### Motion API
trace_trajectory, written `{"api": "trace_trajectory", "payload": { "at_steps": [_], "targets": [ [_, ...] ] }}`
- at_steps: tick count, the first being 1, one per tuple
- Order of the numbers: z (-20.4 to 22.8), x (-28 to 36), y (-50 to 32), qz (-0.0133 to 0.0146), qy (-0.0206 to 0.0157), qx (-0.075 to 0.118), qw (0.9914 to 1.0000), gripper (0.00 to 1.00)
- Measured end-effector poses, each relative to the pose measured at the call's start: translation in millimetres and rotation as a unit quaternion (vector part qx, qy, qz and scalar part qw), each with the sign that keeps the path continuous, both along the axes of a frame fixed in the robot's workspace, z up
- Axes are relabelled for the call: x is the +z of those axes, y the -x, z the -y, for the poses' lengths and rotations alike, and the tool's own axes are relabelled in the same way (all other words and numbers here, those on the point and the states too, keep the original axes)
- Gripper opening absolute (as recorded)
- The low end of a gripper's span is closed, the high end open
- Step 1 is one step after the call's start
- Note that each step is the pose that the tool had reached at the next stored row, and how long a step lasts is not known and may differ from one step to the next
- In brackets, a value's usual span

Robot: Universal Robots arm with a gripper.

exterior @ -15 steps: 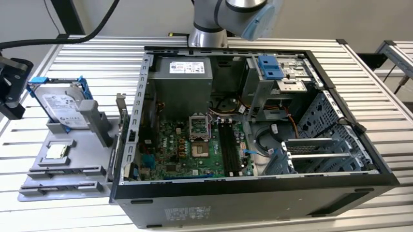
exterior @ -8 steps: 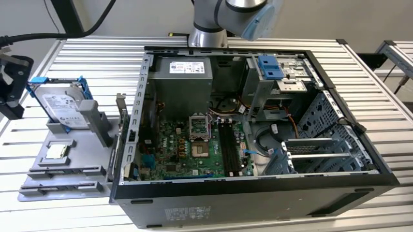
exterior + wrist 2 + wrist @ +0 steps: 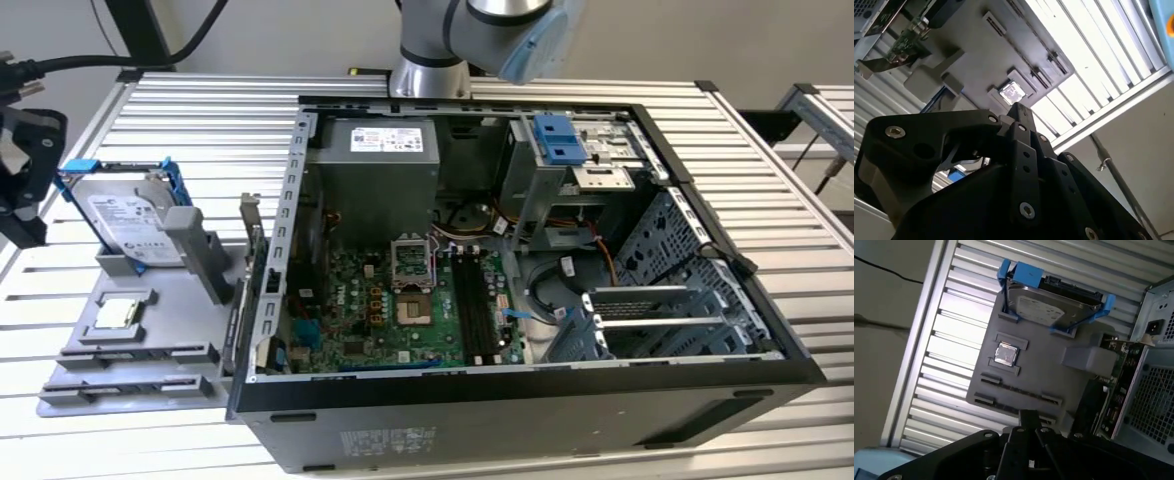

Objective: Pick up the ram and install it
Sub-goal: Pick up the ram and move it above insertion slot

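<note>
The ram is in the tray's narrow slots. My gripper [image 3: 27, 222] hangs at the exterior view's far left, beside and above the grey holder tray [image 3: 94, 375]. In both wrist views its black fingers [image 3: 1021, 117] meet at the tip with nothing seen between them, pointing toward the tray's narrow slots [image 3: 1014, 391]. The open computer case [image 3: 534, 400] stands at the middle of the table. Its motherboard [image 3: 360, 310] carries long black memory slots [image 3: 474, 300] beside the processor socket [image 3: 411, 280].
On the tray stand a silver hard drive in a blue bracket [image 3: 127, 215], a square processor chip [image 3: 1006, 354] and an upright expansion card [image 3: 1104, 390]. The arm's base [image 3: 434, 60] rises behind the case. Blue drive-bay latches [image 3: 561, 140] sit at the case's back right.
</note>
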State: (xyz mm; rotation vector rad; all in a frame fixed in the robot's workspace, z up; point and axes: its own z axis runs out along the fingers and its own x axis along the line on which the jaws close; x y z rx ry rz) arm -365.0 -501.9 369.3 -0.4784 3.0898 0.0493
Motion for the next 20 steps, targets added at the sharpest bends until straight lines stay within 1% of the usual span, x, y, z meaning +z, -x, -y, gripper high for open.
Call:
{"api": "trace_trajectory", "payload": {
  "at_steps": [2, 4, 5, 7, 12, 20],
  "targets": [
    [0.0, -0.1, 0.1, 0.0000, 0.0003, 0.018, 0.99984, 0.00],
    [0.0, 0.0, 0.1, 0.0000, 0.0007, 0.036, 0.99935, 0.00],
    [0.0, 0.0, 0.0, 0.0000, 0.0009, 0.045, 0.99899, 0.00],
    [0.0, 0.0, 0.0, 0.0000, 0.0019, 0.064, 0.99798, 0.00],
    [0.0, 0.0, 0.5, -0.0002, 0.0050, 0.102, 0.99482, 0.00],
    [0.0, 0.0, 1.1, -0.0006, 0.0106, 0.146, 0.98922, 0.00]
  ]
}}
